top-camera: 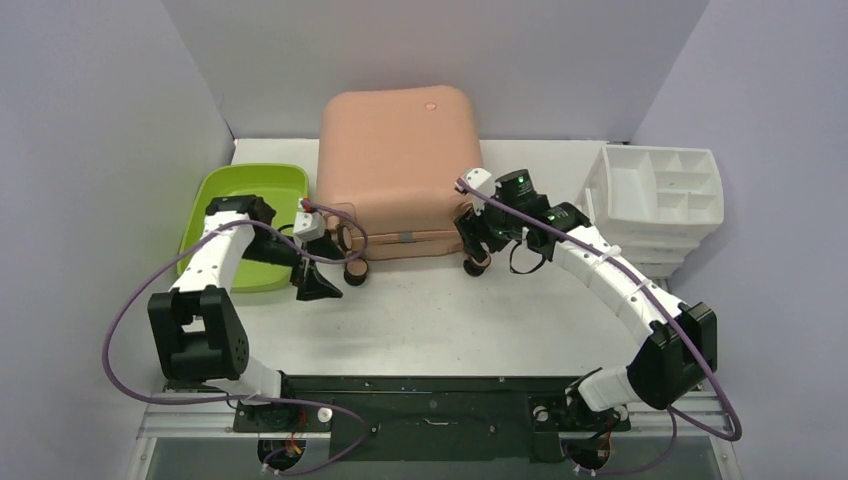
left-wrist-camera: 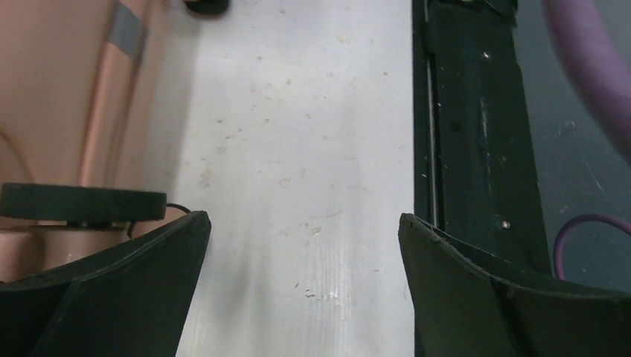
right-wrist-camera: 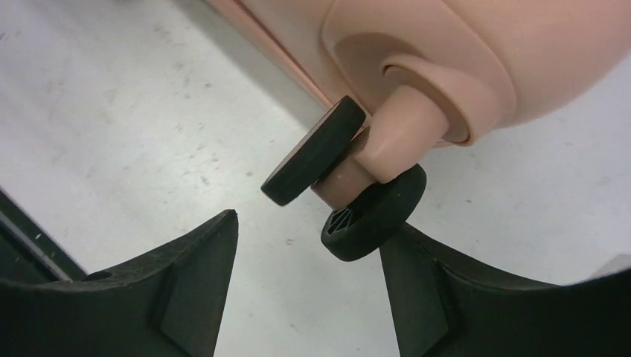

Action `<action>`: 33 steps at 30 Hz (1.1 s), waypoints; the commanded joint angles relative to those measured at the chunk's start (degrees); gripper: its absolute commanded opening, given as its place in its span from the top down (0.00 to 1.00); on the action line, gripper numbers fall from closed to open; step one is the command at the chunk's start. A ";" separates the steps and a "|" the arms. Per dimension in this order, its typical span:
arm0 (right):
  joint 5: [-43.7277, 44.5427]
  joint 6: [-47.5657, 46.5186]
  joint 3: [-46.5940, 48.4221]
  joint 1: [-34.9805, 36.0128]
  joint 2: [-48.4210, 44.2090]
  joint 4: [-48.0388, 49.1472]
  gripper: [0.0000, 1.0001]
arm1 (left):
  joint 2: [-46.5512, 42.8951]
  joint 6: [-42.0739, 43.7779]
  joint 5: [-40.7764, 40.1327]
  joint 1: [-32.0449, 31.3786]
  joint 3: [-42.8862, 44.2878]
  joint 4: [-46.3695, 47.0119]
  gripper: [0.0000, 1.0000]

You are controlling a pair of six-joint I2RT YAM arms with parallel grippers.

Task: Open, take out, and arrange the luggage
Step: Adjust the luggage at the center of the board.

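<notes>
Shut luggage [top-camera: 398,170] sits between tub [top-camera: 235,200] and organizer [top-camera: 712,205] on the bench [top-camera: 430,320]. The left gripper [left-wrist-camera: 303,218] has its jaws wide apart. The right gripper [right-wrist-camera: 311,227] has its jaws parted, perhaps touching a caster [right-wrist-camera: 372,216].

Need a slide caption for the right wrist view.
Right gripper, open, at a twin caster wheel of the salmon-pink luggage on the white table.

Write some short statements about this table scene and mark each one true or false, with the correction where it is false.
1. The suitcase is closed. True.
2. The lime-green tub stands on the suitcase's right. False: it stands on its left.
3. The right gripper is shut. False: its fingers stand apart, with a caster wheel by them.
4. The left gripper holds nothing. True.
5. The white drawer organizer stands to the right of the suitcase. True.
</notes>
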 commanded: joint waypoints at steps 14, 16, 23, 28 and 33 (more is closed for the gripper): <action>11.82 4.11 3.85 11.15 6.10 17.22 0.37 | -9.69 1.91 12.45 2.15 8.57 -6.13 0.04; 13.40 6.52 3.26 8.10 5.89 19.12 0.37 | -10.17 -1.38 14.37 4.15 9.60 -3.82 0.04; 21.57 12.00 1.71 -0.69 2.58 23.38 0.36 | -10.86 -12.42 19.71 11.61 10.92 6.92 0.04; 27.55 13.25 3.11 -5.89 2.28 23.61 0.36 | -8.77 -17.22 17.34 13.56 12.27 10.89 0.04; 29.96 12.30 3.73 -7.43 0.35 23.51 0.35 | -9.19 -50.27 7.77 12.22 9.72 36.96 0.04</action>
